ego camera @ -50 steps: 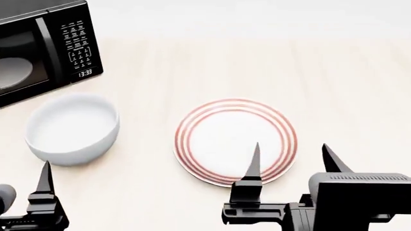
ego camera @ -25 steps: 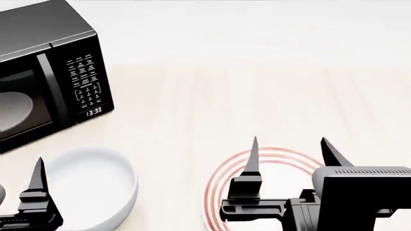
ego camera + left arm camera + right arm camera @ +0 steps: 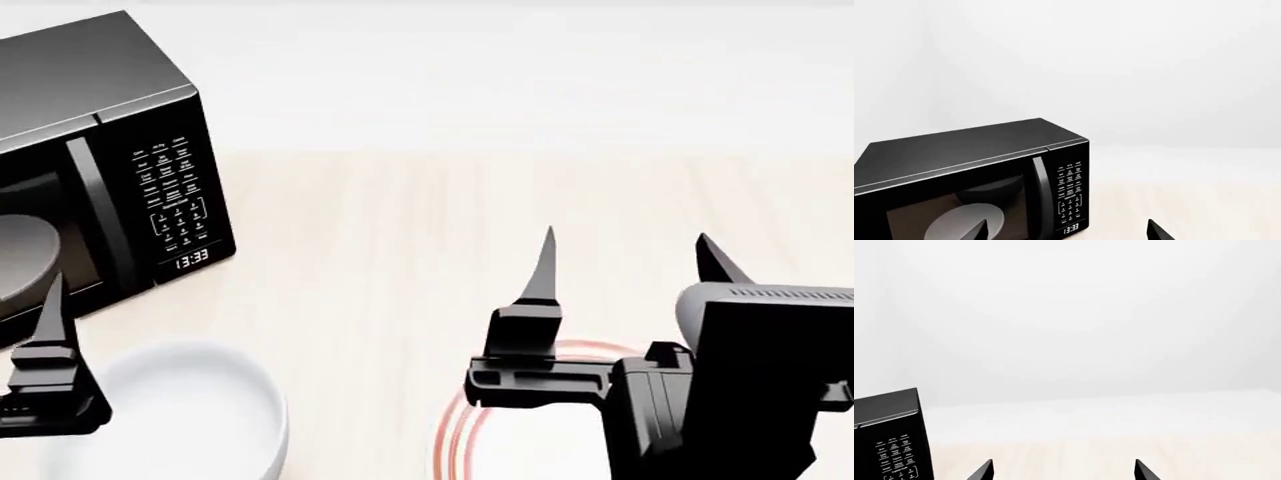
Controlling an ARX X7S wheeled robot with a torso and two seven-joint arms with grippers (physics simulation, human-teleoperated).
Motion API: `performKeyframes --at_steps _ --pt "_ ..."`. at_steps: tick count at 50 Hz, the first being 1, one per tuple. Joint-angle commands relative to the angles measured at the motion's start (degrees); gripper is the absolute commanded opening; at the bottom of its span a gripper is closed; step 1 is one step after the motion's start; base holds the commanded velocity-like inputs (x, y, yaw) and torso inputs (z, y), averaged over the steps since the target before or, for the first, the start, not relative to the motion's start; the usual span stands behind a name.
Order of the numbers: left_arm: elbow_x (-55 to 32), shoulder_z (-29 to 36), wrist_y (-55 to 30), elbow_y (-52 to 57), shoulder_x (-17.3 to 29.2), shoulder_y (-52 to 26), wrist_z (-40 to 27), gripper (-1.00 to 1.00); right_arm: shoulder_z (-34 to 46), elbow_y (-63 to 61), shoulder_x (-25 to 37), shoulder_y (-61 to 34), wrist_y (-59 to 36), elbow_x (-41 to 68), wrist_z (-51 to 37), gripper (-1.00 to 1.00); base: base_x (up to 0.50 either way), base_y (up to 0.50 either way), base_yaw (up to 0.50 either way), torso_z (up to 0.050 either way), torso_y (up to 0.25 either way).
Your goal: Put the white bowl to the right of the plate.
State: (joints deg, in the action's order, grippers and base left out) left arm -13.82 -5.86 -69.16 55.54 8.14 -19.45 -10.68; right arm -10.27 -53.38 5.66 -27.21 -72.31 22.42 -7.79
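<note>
The right gripper (image 3: pixel 625 258) was black, with two thin pointed fingers (image 3: pixel 542 265) like spikes. Behind them sat a boxy black block with a grey top and tiny slits. The left gripper (image 3: pixel 51 310) was black and pointed too.

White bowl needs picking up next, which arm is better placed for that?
Left. The left gripper hovers open beside the white bowl, while the right gripper, also open, sits over the plate, farther from the bowl.
</note>
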Motion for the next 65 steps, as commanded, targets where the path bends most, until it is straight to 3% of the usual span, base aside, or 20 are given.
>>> performKeyframes --at_steps 1,19,28,29,30,31,32,34,35,37,40,45,50,65 --pt "-2.7 -1.3 -9.3 3.5 0.2 -6.8 -0.7 1.0 -1.4 -2.0 -0.2 -5.0 -5.4 3.0 -0.7 1.0 0.39 0.0 0.0 0.0 0.0" --pt "-4.5 -0.5 -9.2 2.9 1.2 -7.6 -3.0 1.0 -0.3 1.2 0.2 -4.8 -3.8 3.3 -2.3 1.0 0.42 0.0 0.0 0.0 0.0" --pt "-5.5 -1.3 -8.8 2.6 1.4 -7.2 -3.3 1.0 -1.0 2.9 -0.5 -5.8 -5.4 3.6 -4.0 1.0 0.16 -0.39 0.0 0.0 0.0" --pt "3.0 -9.9 -1.0 3.2 4.7 1.4 -7.9 1.0 -0.4 11.5 2.4 -14.4 -14.0 12.2 -12.6 1.0 0.0 0.0 0.0 0.0 0.0" --pt "4.2 -13.8 0.1 3.2 5.1 6.1 -9.2 1.0 8.2 20.1 10.9 -20.9 -5.4 20.8 -21.2 1.0 0.0 0.0 0.0 0.0 0.0" --pt "5.1 -14.1 1.7 3.4 4.8 7.4 -10.2 1.0 16.8 24.0 19.5 -20.7 3.2 29.4 -29.8 1.0 0.0 0.0 0.0 0.0 0.0" --pt "4.4 -15.3 2.7 3.8 4.2 8.4 -9.3 1.0 23.1 23.1 21.6 -22.7 11.2 38.0 -38.4 1.0 0.0 0.0 0.0 0.0 0.0" --pt "3.5 -17.1 2.1 4.1 4.1 9.0 -8.8 1.0 24.0 22.4 21.6 -23.1 10.6 55.1 -51.5 1.0 0.0 0.0 0.0 0.0 0.0" --pt "3.1 -17.9 2.0 4.1 4.1 9.3 -8.5 1.0 24.4 21.8 21.5 -22.8 10.7 63.7 -50.6 1.0 0.0 0.0 0.0 0.0 0.0" --pt "1.7 -19.7 1.1 3.8 3.9 9.6 -7.4 1.0 24.2 22.5 20.3 -22.2 11.7 66.7 -52.5 1.0 0.0 0.0 0.0 0.0 0.0" --pt "3.3 -18.8 6.9 2.0 4.2 13.5 -7.8 1.0 24.4 22.3 19.2 -22.6 12.2 67.2 -54.5 1.0 0.0 0.0 0.0 0.0 0.0" --pt "1.8 -22.2 9.8 1.2 2.7 16.7 -5.9 1.0 26.0 24.4 17.5 -24.0 11.9 72.5 -61.9 1.0 0.0 0.0 0.0 0.0 0.0" --pt "1.5 -23.9 11.9 0.7 1.9 18.5 -5.5 1.0 28.1 26.0 16.3 -25.7 10.9 74.9 -63.9 1.0 0.0 0.0 0.0 0.0 0.0" --pt "1.1 -26.7 16.4 -1.8 0.7 21.8 -5.3 1.0 37.8 40.1 9.2 -41.1 9.6 90.3 -75.6 1.0 0.0 0.0 0.0 0.0 0.0"
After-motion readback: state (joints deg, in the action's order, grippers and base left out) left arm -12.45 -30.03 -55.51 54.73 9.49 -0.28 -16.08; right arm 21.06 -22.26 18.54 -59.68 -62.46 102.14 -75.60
